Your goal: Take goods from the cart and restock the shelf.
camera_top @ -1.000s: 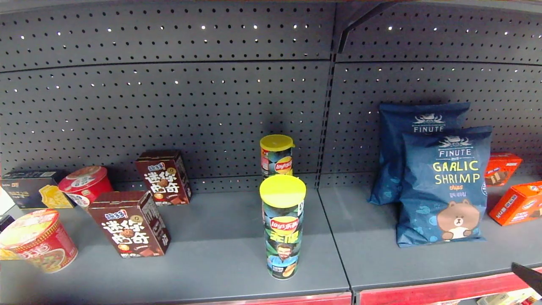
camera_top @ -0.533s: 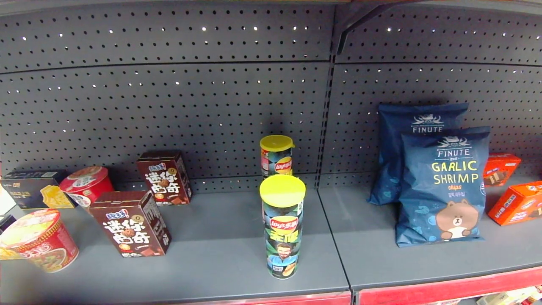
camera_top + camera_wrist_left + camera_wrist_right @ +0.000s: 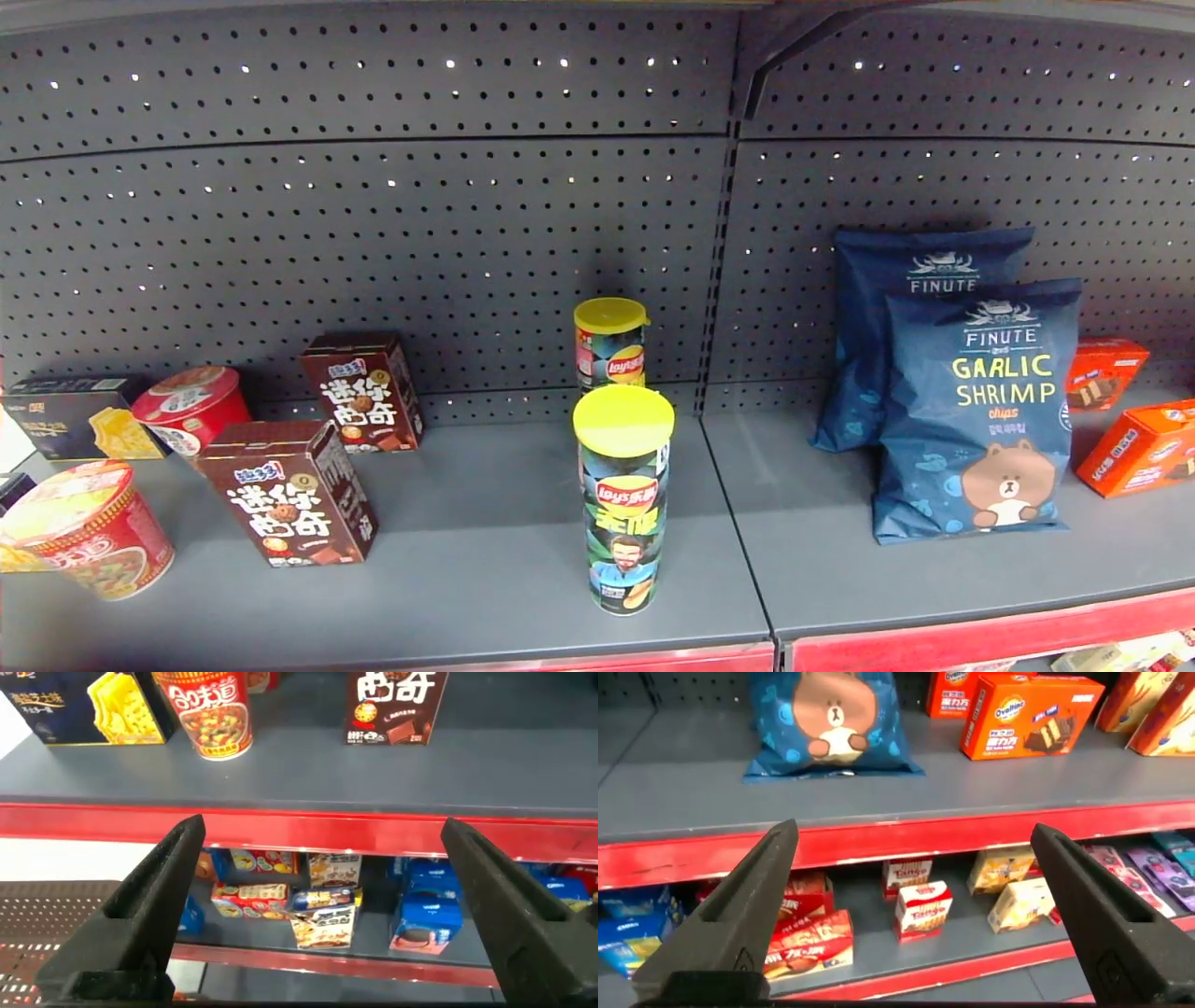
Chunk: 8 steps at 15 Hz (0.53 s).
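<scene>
Black hard fingers on my left gripper [image 3: 322,826] stand wide apart with nothing between them. My right gripper [image 3: 915,829] is the same, spread and empty. Both face the glossy red edge strip [image 3: 308,833] of the shelf [image 3: 467,560], whose matte grey deck looks like painted metal.

Progress, as I judge it: partly stocked, and I'm between loads. Goods stand on the shelf in short rows with wide bare gaps, so more has to come from the cart.

- Two chip cans, front [image 3: 624,495] and back [image 3: 610,341], upright in line near the middle. They are rigid tubes with glossy print and flat yellow lids, probably plastic, and should be easy to pinch around the side.
- Two brown boxes [image 3: 289,495] [image 3: 362,392] to my left, upright. Smooth card with sharp corners.
- Two red noodle cups [image 3: 89,527] [image 3: 189,406] farther left, tapered and round, with film tops. Likely light and crushable.
- A dark box with yellow print [image 3: 75,415] at the far left.
- Two blue chip bags [image 3: 976,411] [image 3: 920,280] to my right, soft puffy film. The front one leans on the rear one, and the rear one leans on the perforated grey back panel [image 3: 373,233]. They are floppy and would deform in a grip.
- Orange cartons [image 3: 1134,448] [image 3: 1106,371] at the far right, made of stiff card.

A lower shelf [image 3: 906,952] under the strip holds more small boxes.
</scene>
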### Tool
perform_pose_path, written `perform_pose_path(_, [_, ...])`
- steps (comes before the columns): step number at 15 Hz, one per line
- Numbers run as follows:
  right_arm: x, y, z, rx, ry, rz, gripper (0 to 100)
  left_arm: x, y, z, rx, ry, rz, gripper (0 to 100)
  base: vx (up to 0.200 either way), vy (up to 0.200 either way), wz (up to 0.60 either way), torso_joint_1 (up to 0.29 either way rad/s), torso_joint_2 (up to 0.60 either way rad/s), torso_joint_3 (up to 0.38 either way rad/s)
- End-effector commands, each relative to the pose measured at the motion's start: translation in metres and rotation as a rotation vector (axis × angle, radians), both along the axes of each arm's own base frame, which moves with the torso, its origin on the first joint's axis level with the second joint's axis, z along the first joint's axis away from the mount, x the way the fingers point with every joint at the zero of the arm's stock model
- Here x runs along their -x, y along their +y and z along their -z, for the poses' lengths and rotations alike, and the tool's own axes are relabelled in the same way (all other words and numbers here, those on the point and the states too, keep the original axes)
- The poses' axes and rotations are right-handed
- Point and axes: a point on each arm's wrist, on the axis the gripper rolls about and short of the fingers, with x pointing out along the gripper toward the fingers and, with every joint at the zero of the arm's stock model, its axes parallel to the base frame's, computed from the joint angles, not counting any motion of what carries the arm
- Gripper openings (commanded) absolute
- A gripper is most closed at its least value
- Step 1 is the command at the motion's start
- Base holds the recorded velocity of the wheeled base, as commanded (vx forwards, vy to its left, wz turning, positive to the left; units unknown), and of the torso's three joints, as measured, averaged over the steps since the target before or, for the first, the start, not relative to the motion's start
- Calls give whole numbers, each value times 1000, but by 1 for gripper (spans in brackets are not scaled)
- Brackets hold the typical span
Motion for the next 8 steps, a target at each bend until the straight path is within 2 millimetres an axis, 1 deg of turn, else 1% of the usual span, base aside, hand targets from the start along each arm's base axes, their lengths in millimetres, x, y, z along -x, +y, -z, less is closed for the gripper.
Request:
perform_pose_path(1, [0,0,0,-5,-3,2,100,0,0,0,0,0,-1,100,0,0,0,0,0,0])
perform_pose_path(8, [0,0,0,2,0,-4,100,0,0,0,4,-2,2,100,0,0,0,0,0,0])
